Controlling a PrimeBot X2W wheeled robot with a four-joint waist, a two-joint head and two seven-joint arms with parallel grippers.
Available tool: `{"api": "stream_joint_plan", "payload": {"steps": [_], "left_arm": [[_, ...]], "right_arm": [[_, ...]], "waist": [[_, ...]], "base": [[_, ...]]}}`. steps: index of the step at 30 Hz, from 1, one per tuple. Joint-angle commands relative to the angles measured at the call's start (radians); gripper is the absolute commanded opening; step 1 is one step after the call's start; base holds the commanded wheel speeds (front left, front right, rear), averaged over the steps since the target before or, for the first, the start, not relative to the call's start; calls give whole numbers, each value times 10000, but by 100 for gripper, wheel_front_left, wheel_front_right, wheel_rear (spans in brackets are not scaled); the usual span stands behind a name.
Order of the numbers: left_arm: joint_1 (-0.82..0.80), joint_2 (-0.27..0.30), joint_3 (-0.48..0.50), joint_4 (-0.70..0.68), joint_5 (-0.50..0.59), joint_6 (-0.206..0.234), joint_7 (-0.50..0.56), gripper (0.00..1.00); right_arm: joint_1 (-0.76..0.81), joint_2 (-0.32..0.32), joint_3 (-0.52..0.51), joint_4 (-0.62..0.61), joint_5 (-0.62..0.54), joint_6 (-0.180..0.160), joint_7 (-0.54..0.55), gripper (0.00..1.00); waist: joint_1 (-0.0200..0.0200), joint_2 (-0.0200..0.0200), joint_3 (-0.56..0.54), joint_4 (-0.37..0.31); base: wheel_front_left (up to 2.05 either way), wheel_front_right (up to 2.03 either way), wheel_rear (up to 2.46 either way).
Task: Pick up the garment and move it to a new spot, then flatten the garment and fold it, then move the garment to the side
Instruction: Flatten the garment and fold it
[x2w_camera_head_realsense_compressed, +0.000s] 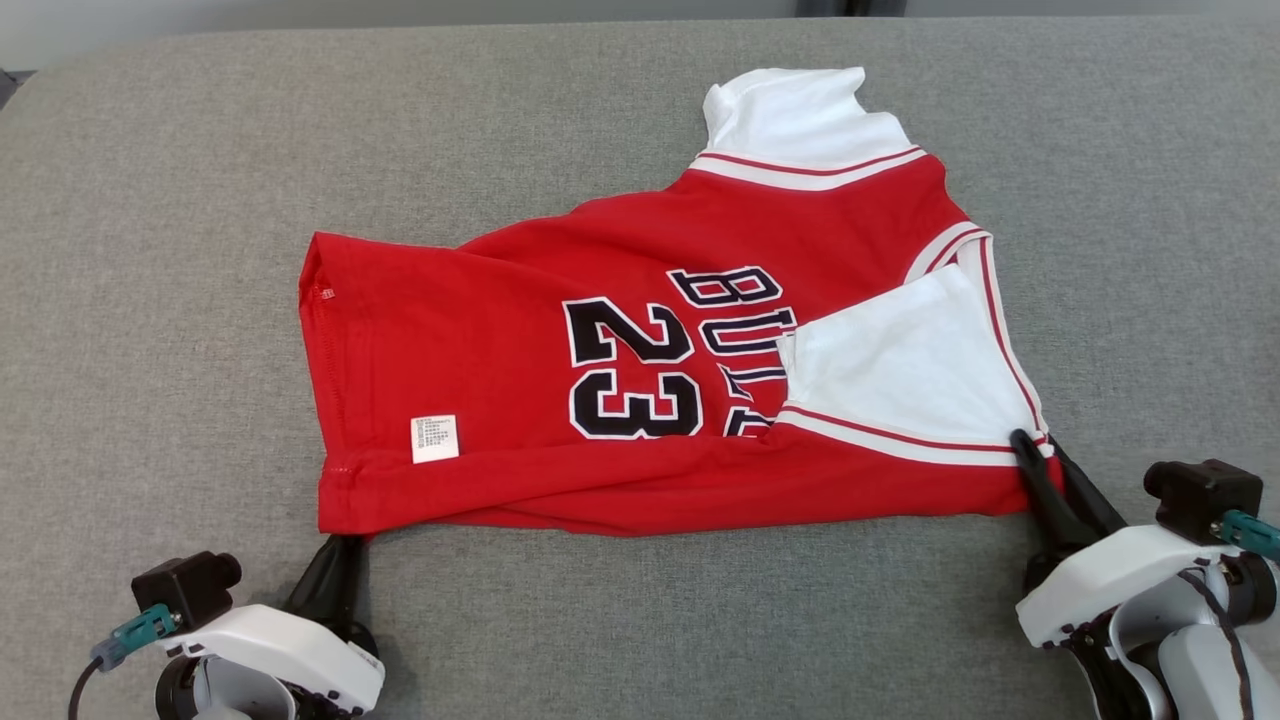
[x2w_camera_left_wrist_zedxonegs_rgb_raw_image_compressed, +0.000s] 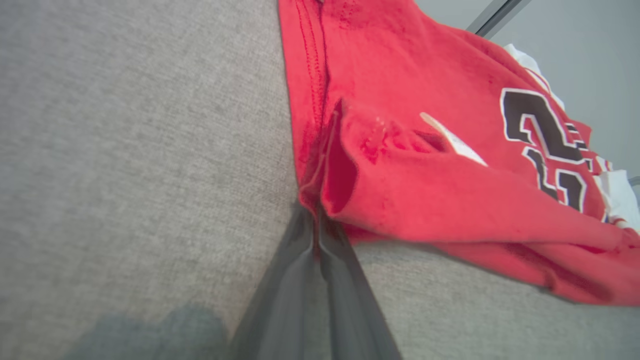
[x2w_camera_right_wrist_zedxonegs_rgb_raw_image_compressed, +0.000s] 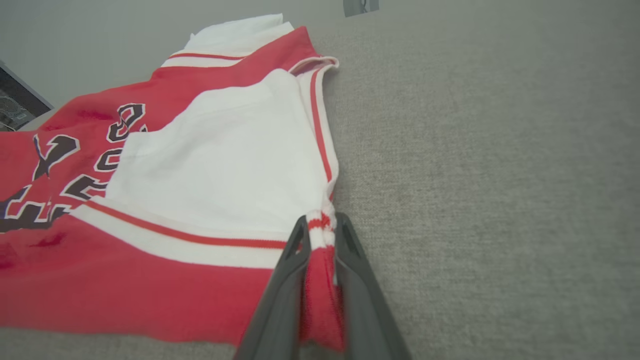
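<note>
Garment (x2w_camera_head_realsense_compressed: 480, 330): soft red knit, folded, lightly creased.

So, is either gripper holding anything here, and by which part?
Both hold the garment. Left gripper: jaws shut on the red hem corner. Right gripper: jaws shut on the corner where the striped trim of the white sleeve ends.
</note>
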Motion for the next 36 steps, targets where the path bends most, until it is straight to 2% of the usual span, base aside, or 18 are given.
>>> {"api": "stream_joint_plan", "payload": {"steps": [1,4,8,12,14,15,18,23,24,25,26,31,36], "left_arm": [[354,-226,-516,204,-78,-2,590,0],[673,175,-727,-520,-408,-7,811,0],[1139,1008,-733,-1777,-672,-2,1404,0],[2026,1927,-497,-3599,-873,369,2306,0],[2208,2082,-410,-3934,-935,468,2447,0],[2630,2327,-271,-4614,-1102,648,2724,0],[3155,2679,10,-5418,-1253,1003,2992,0],[3602,2831,162,-5887,-1509,1302,3352,0],[3646,2846,98,-5852,-1503,1306,3423,0],[3680,2837,52,-5801,-1506,1341,3483,8],[3699,2797,12,-5761,-1498,1367,3508,100],[3572,2494,-17,-5802,-1223,1543,3021,100],[3258,2022,239,-6281,-520,2141,1825,100]], "right_arm": [[79,-129,-57,-40,133,-11,-83,0],[362,-191,-137,-456,376,-11,-115,0],[1091,-164,-352,-1379,643,-10,107,0],[2409,174,-827,-2783,744,-10,504,0],[2668,222,-949,-3038,663,-10,614,0],[3215,473,-1141,-3492,695,-10,832,0],[3864,773,-1379,-3974,726,-10,1075,0],[4297,1026,-1375,-4007,712,-10,1397,0],[4327,1048,-1331,-3874,669,-10,1517,34],[4292,1061,-1295,-3818,508,-8,1528,80],[4189,1059,-1308,-3818,424,-8,1427,100],[3759,1094,-1522,-4010,-92,-8,950,100],[3083,1036,-2102,-4552,-1111,-8,312,100]], "waist": [[0,-1,-4,23],[0,-1,-40,82],[0,-1,-98,165],[0,-1,-243,147],[0,-1,-264,130],[0,-1,-307,110],[0,-1,-325,69],[0,-1,-363,-50],[0,-1,-384,-79],[0,-1,-412,-111],[0,-1,-432,-138],[0,-1,-588,-214],[0,-1,-879,-167]], "base": [[0,0,0],[0,0,0],[0,0,0],[0,0,0],[0,0,0],[0,0,0],[0,0,0],[0,0,0],[0,0,0],[0,0,0],[0,0,0],[0,0,0],[0,0,0]]}}
